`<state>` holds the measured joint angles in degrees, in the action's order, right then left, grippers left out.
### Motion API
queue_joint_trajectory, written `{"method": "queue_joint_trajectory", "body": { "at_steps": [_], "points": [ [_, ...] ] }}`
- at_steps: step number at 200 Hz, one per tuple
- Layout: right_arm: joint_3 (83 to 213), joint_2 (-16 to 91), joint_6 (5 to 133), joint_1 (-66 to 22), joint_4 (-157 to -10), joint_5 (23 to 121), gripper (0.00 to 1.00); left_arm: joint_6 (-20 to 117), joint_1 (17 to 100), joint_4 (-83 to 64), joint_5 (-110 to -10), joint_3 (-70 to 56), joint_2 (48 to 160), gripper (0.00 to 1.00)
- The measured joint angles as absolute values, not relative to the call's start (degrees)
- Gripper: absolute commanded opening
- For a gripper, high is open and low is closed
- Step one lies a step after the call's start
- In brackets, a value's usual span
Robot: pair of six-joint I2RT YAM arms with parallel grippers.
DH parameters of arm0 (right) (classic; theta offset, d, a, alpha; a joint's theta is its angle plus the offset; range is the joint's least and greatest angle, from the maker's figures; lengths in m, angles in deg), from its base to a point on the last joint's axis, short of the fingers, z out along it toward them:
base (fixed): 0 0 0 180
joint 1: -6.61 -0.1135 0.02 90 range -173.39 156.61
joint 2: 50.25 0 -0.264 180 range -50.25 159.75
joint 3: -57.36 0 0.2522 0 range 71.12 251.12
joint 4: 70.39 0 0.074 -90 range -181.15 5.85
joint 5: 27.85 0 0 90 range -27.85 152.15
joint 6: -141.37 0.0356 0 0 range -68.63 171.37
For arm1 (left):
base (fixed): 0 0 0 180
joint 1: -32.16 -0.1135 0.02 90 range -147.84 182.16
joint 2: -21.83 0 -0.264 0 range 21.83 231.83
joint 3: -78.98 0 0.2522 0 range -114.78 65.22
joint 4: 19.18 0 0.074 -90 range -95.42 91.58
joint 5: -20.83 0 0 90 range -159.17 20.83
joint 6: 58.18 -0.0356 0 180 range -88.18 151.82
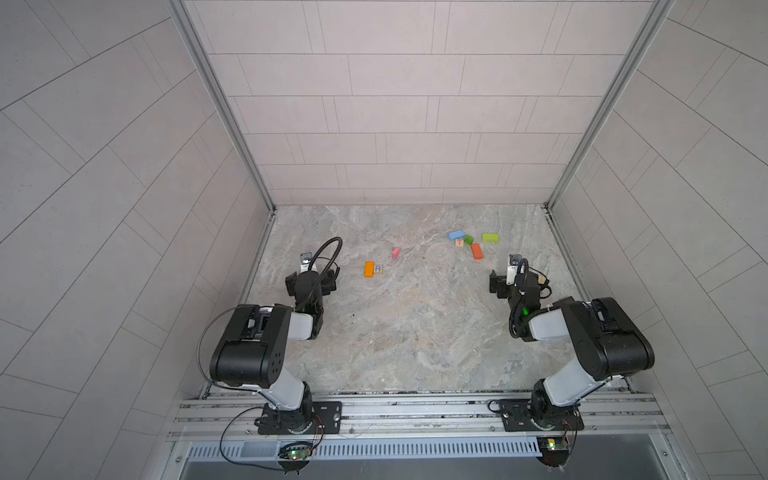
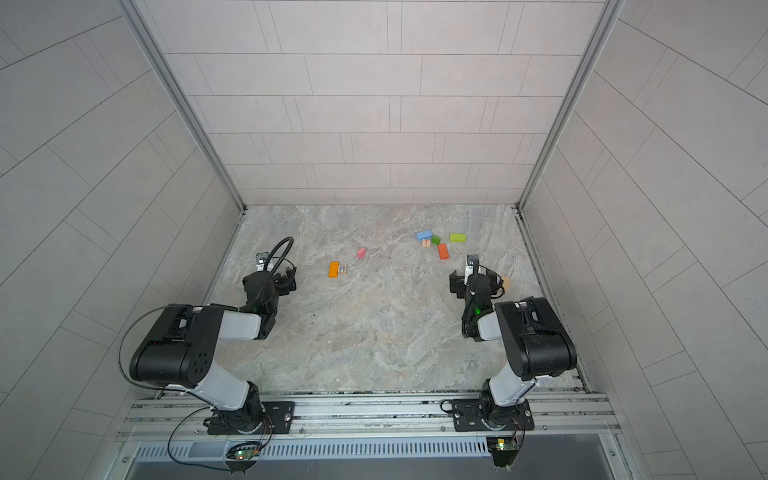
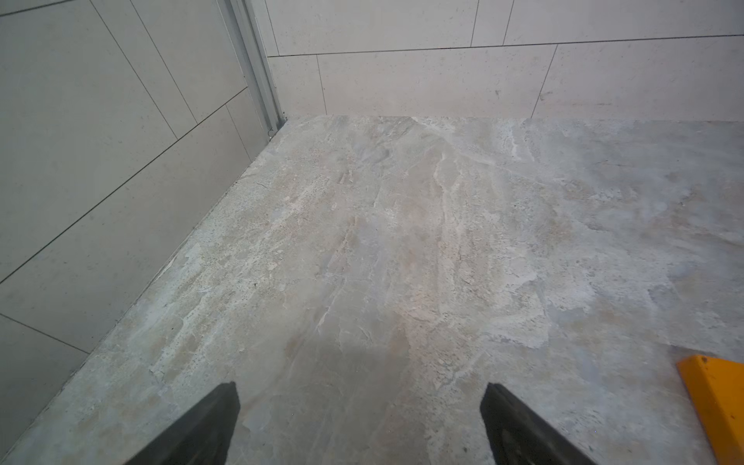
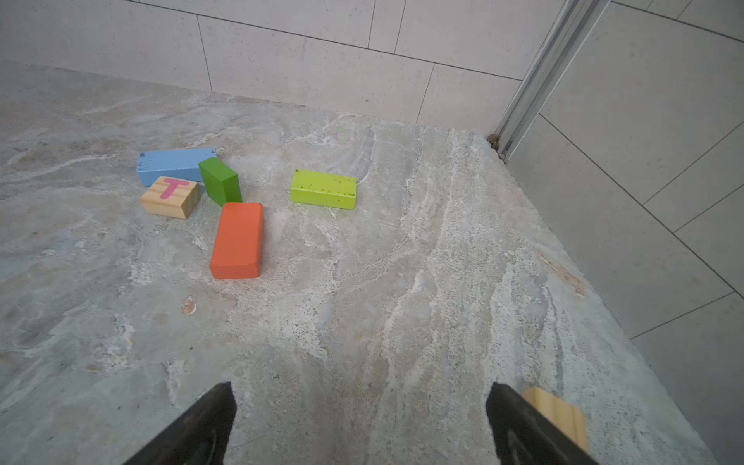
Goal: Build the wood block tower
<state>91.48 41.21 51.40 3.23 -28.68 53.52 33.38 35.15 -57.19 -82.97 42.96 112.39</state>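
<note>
The wood blocks lie loose on the marbled floor; no tower is in view. An orange block [image 1: 369, 269] touches a tan lettered cube [image 1: 378, 269], with a pink block [image 1: 396, 252] beyond them. Far right lie a blue block [image 4: 173, 163], a green block [image 4: 219, 181], a tan T cube [image 4: 171, 197], a red-orange block [image 4: 237, 241] and a lime block [image 4: 323, 189]. My left gripper [image 3: 360, 392] is open over bare floor, the orange block [image 3: 720, 402] off to its side. My right gripper [image 4: 360, 392] is open and empty, short of the cluster.
A plain tan block [image 4: 557, 414] lies just outside one finger of the right gripper, near the right wall [image 1: 582, 249]. Tiled walls close the floor on three sides. A metal rail [image 1: 415, 409] carrying both arm bases runs along the front.
</note>
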Motion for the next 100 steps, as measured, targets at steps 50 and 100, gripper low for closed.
{"method": "queue_joint_trajectory", "body": {
  "at_steps": [50,100],
  "points": [
    [91.5,41.2,51.4,3.2,-28.7,53.1,0.99,33.4,35.2,-57.2,-83.2,43.0,112.4,1.00],
    [91.5,41.2,51.4,3.2,-28.7,53.0,0.99,33.4,35.2,-57.2,-83.6,43.0,112.4,1.00]
  ]
}}
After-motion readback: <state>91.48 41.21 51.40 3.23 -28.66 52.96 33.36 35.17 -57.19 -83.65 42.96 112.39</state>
